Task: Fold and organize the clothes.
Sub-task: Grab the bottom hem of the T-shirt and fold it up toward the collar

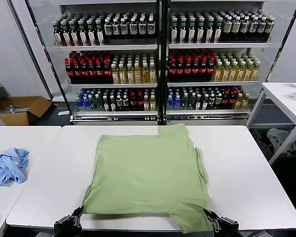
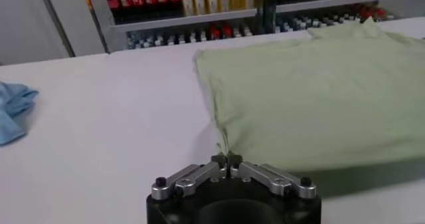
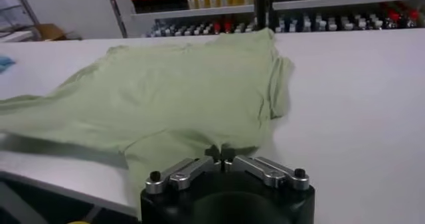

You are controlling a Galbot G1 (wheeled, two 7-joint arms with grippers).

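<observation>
Folding looks partway done, as a judgement from how the cloth lies: the light green shirt [image 1: 145, 180] is spread on the white table [image 1: 246, 173] in a rough rectangle, plain side up, with its sleeves apparently turned in along the right side, where layered edges show in the head view. No buttons, collar or print are visible from any camera, so the front is presumably underneath. What seems left is at least one more fold to bring the near hem toward the far edge, then tidying the result.

The shirt sits in the middle of the table, its near hem reaching the table's front edge and one corner drooping slightly over it on the right. The surface is mostly smooth, with soft ripples and a raised, slightly puffed left edge seen from the left wrist camera.

Both grippers are raised a little above the front edge of the table. The left gripper [image 2: 227, 160] is at the shirt's near left corner, fingertips pinched together on what appears to be a thin bit of fabric edge. The right gripper [image 3: 220, 155] is at the near right corner, its fingertips likewise pressed together at the hem; whether cloth is truly caught there is hard to confirm.

A crumpled light blue garment [image 1: 7, 165] lies well apart on the neighbouring table to the left. Shelves of bottled drinks [image 1: 160, 64] stand behind.
</observation>
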